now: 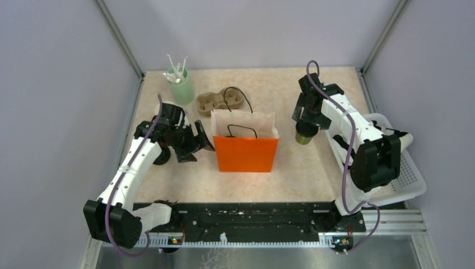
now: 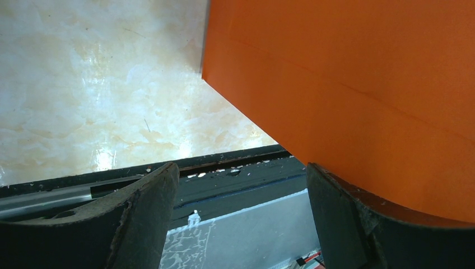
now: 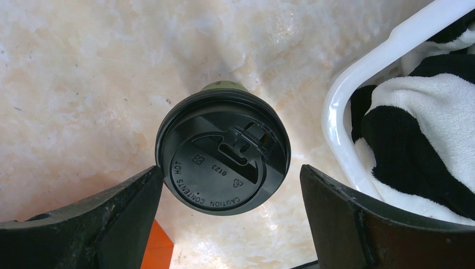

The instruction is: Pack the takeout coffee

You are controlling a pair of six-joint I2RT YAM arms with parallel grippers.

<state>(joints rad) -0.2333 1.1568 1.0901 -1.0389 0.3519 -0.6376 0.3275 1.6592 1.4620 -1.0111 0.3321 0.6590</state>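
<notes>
The takeout coffee [image 1: 305, 137] is a small olive-green cup with a round black lid [image 3: 223, 154], upright on the table to the right of the orange paper bag [image 1: 246, 152]. My right gripper [image 1: 307, 119] hovers just above it, open. In the right wrist view the fingers straddle the lid without touching it [image 3: 231, 170]. The bag stands open-topped with black cord handles. My left gripper [image 1: 196, 143] is open beside the bag's left side. In the left wrist view the orange wall [image 2: 347, 84] lies against the right finger, and nothing is between the fingers [image 2: 242, 168].
A pale-green cup of white sticks [image 1: 180, 84] and a cardboard cup carrier [image 1: 215, 102] stand behind the bag. A white basket [image 1: 406, 179] holding a black-and-white cloth [image 3: 414, 112] sits at the right edge, its rim [image 3: 358, 78] close to the coffee.
</notes>
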